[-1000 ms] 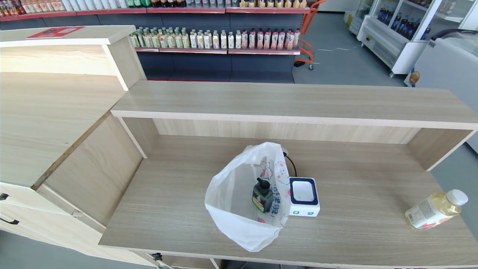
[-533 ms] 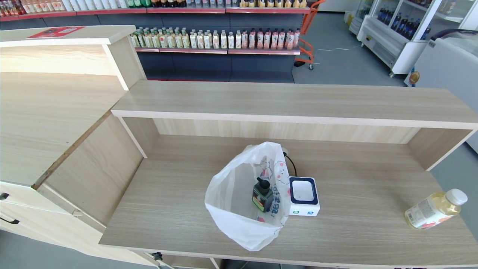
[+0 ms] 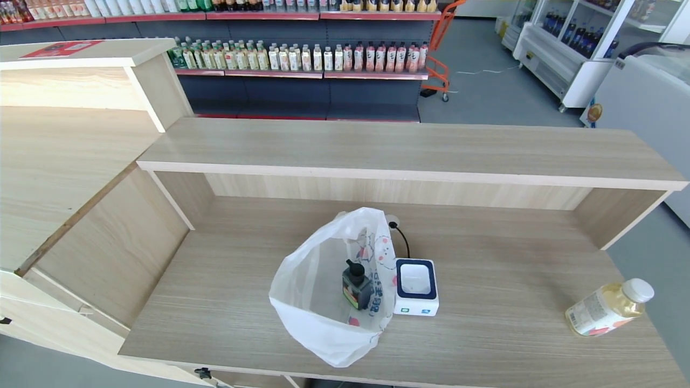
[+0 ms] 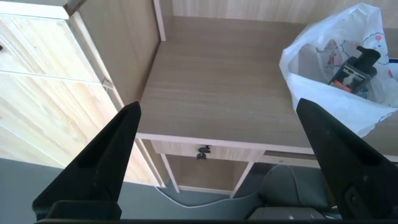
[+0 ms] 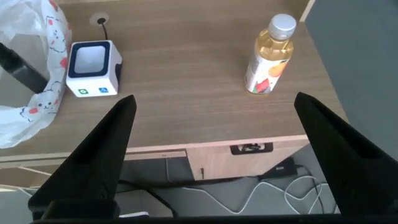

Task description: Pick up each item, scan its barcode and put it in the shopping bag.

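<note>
Two goods show in the head view. A dark pump bottle [image 3: 356, 285] already stands inside the white shopping bag [image 3: 318, 318], and a pale juice bottle [image 3: 606, 310] waits near the right edge of the counter [image 3: 485, 345], well apart from the rest. It stands upright. The bag sits mid-counter with its mouth gaping upward, probably so goods can be dropped straight in. The scanner [image 3: 415, 285] touches the bag's right side with its window facing up, which keeps the path from scan to bag short.

From the left wrist, the left gripper [image 4: 219, 109] hangs off the counter's front edge [image 4: 205, 134], its jaws spread wide and holding nothing. The bag [image 4: 323, 102] with the pump bottle [image 4: 356, 68] lies beyond one finger.

From the right wrist, the right gripper [image 5: 216, 102] also hangs off the front edge, jaws wide apart and empty. The juice bottle [image 5: 270, 56] stands ahead near the counter's right edge, and the scanner [image 5: 93, 67] and a fold of the bag [image 5: 31, 99] lie toward the other side. This arm looks the better placed to fetch the juice bottle.
</note>
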Available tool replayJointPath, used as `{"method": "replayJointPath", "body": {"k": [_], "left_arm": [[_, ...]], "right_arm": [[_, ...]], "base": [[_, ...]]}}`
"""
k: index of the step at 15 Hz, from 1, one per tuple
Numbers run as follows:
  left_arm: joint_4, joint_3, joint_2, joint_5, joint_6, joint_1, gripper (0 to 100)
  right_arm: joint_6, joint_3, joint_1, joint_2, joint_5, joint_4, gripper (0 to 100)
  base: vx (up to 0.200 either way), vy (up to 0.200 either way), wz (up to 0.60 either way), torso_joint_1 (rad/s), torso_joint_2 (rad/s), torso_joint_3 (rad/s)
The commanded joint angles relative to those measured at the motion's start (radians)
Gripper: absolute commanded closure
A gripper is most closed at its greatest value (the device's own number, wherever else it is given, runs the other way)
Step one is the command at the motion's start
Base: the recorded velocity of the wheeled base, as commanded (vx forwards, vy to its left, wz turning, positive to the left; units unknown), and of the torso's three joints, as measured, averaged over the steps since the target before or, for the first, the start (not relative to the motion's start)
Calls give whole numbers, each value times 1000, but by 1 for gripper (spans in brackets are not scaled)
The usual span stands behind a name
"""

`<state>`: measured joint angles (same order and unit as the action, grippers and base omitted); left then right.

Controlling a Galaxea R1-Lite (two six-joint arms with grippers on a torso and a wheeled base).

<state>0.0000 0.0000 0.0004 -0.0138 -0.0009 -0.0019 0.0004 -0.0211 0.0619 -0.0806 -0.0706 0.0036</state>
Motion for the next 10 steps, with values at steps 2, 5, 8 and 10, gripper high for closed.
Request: {"method": "replayJointPath", "body": {"k": [2,5,8,10], "left_arm": [[0,0,0,-2,-1,0,0],[2,0,0,0,1,0,0],[0,0,0,-2,1,0,0],[0,0,0,0,1,0,0]], "right_arm": [[0,1,-1,-7,0,1,0],[0,1,-1,-7,0,1,0],[0,1,-1,-8,0,1,0],[0,1,-1,-7,0,1,0]], "base": [[-200,-200,0,2,0,5],[-200,-200,0,14,6,1],[-200,-200,0,-9,-1,-1],[-100,-100,0,1,-1,-1]]}}
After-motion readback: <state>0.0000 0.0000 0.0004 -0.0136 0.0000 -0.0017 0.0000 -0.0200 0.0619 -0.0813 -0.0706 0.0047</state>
